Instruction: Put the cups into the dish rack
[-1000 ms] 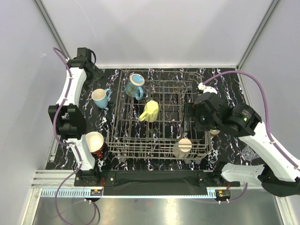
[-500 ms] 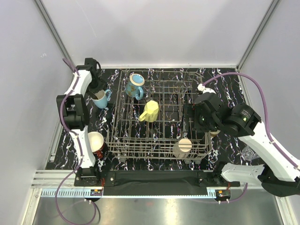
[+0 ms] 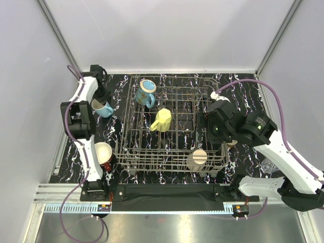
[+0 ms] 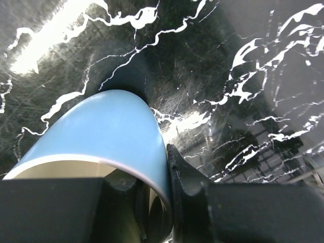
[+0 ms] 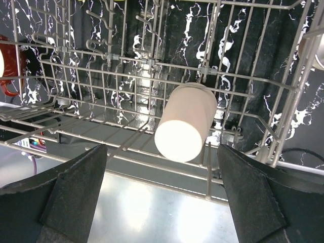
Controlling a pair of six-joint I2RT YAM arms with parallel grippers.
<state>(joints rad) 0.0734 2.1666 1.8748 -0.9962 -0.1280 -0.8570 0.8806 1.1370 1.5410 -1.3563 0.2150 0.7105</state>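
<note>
My left gripper [image 3: 100, 99] is shut on the rim of a light blue cup [image 3: 105, 109] on the table left of the dish rack [image 3: 132, 152]. In the left wrist view one finger [image 4: 185, 174] presses the blue cup [image 4: 101, 129] from outside and the other sits inside it. In the rack are a second blue mug [image 3: 146, 92], a yellow-green mug [image 3: 161, 120] and an upturned cream cup [image 3: 197, 159]. A red cup [image 3: 103, 153] stands at the front left. My right gripper [image 3: 212, 126] hangs open over the rack's right side, above the cream cup [image 5: 185, 121].
A small clear glass [image 3: 268, 165] stands on the table at the right, near the right arm's base. The rack wires [image 5: 126, 66] and upright tines fill the space under my right gripper [image 5: 162, 202]. Walls close in the left, back and right.
My left gripper came from the back left corner onto the light blue cup, closed on its rim and nudged it slightly left. The right arm shifted a little left.
</note>
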